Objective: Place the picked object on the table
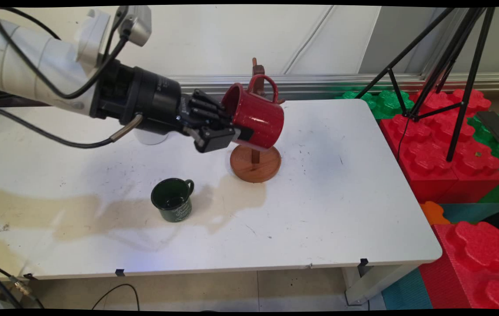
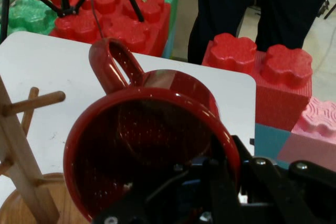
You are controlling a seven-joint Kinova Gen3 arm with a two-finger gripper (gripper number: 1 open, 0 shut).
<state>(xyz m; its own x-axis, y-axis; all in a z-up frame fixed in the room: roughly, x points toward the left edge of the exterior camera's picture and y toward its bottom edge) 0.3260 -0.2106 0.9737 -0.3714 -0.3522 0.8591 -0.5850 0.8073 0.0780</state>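
My gripper [image 1: 231, 129] is shut on the rim of a red mug [image 1: 256, 116], held on its side in the air with its mouth toward the hand and its handle [image 1: 267, 83] up. The mug hangs just in front of a wooden mug tree [image 1: 256, 163] with a round base and bare pegs. In the hand view the red mug [image 2: 152, 145] fills the middle, its handle [image 2: 110, 64] points up and left, and the tree's post and pegs [image 2: 23, 129] stand at the left. A dark green mug [image 1: 172, 199] stands upright on the table, nearer the front.
A white cup [image 1: 150, 137] stands partly hidden behind the arm. Black tripod legs [image 1: 446, 66] rise over red and green foam blocks [image 1: 446, 145] right of the table [image 1: 341, 210]. A person's dark legs [image 2: 247, 9] stand beyond the table's edge in the hand view.
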